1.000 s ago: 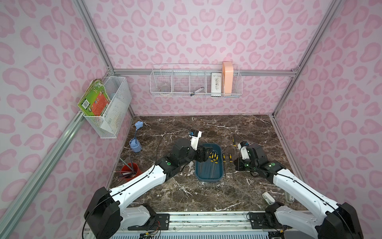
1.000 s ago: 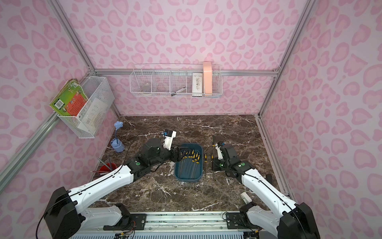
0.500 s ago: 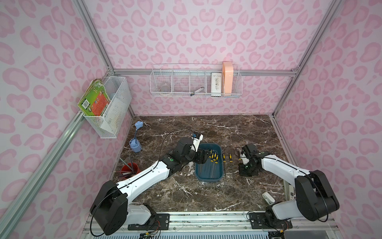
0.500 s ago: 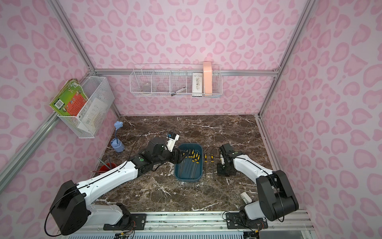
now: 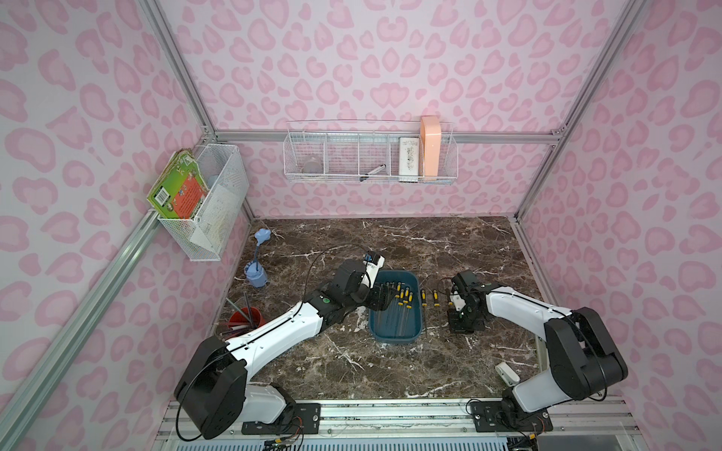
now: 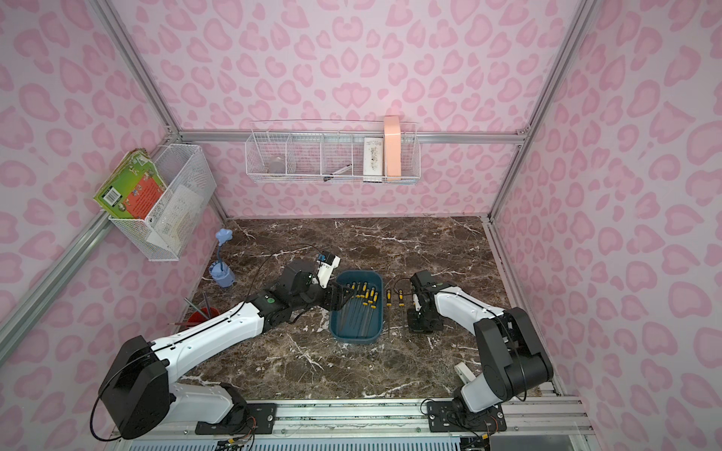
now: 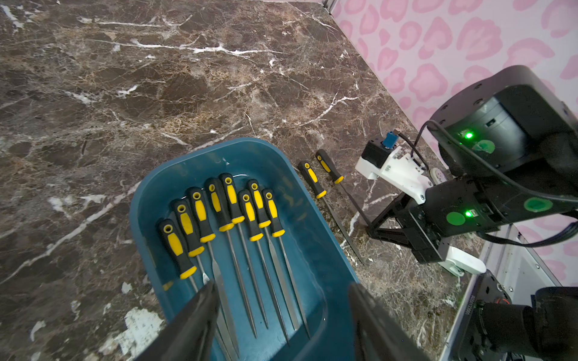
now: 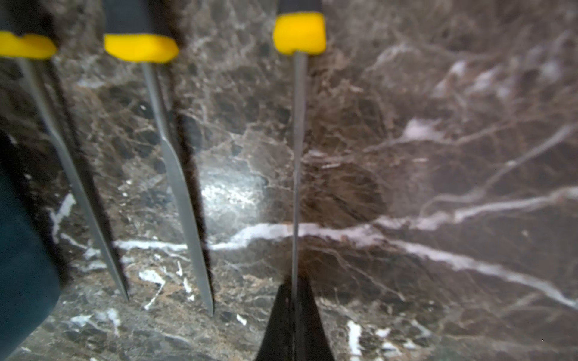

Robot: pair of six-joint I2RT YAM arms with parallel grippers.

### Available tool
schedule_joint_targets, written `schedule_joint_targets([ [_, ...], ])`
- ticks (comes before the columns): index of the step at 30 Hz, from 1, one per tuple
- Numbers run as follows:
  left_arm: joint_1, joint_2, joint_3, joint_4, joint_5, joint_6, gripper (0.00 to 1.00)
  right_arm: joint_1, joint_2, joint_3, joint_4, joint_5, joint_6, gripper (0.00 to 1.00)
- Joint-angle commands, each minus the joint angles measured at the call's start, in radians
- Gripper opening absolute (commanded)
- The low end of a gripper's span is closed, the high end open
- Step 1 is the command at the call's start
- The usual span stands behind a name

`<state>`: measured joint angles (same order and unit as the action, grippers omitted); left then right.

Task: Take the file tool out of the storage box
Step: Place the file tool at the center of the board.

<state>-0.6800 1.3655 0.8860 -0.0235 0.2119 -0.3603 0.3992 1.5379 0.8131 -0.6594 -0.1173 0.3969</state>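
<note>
Your right pincer [image 8: 294, 315] is clenched on a file [image 8: 298, 125] down on the desk [image 8: 438, 156] beside the blue box [image 7: 150, 200], so let go next; your left pincer [image 7: 281, 290] hangs released over the files [image 7: 231, 200] inside.

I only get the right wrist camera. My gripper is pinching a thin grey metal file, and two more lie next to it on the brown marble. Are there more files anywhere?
Observer: Yes. Eight black-and-yellow-handled metal files lie side by side inside the dark teal plastic storage box.
Operator: What's the other arm up to?
Observer: The left gripper hangs open above the file blades in that box, holding nothing.
</note>
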Motion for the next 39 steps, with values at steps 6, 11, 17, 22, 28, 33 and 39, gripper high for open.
schedule_joint_targets([
  [6, 0.003, 0.006, -0.001, 0.014, 0.017, 0.012, 0.70, 0.008, 0.023, -0.007, 0.010, 0.010, 0.022, 0.00],
  [11, 0.003, 0.000, -0.005, 0.017, 0.017, 0.009, 0.70, 0.009, 0.018, -0.019, 0.019, 0.015, 0.031, 0.00],
  [17, 0.003, 0.003, -0.001, 0.010, 0.018, 0.011, 0.70, 0.008, 0.023, -0.012, 0.022, 0.022, 0.027, 0.00],
  [22, 0.003, 0.007, 0.004, 0.007, 0.015, 0.014, 0.70, 0.008, 0.031, -0.018, 0.023, 0.051, 0.028, 0.02],
  [28, 0.005, 0.017, 0.018, -0.013, 0.015, 0.015, 0.69, 0.007, 0.018, -0.025, 0.023, 0.057, 0.024, 0.07],
  [33, 0.005, 0.010, 0.022, -0.024, 0.007, 0.017, 0.69, 0.006, 0.018, -0.034, 0.026, 0.057, 0.015, 0.12],
  [39, 0.005, -0.005, 0.024, -0.035, 0.011, 0.011, 0.69, 0.004, -0.015, -0.034, 0.005, 0.080, 0.016, 0.14],
])
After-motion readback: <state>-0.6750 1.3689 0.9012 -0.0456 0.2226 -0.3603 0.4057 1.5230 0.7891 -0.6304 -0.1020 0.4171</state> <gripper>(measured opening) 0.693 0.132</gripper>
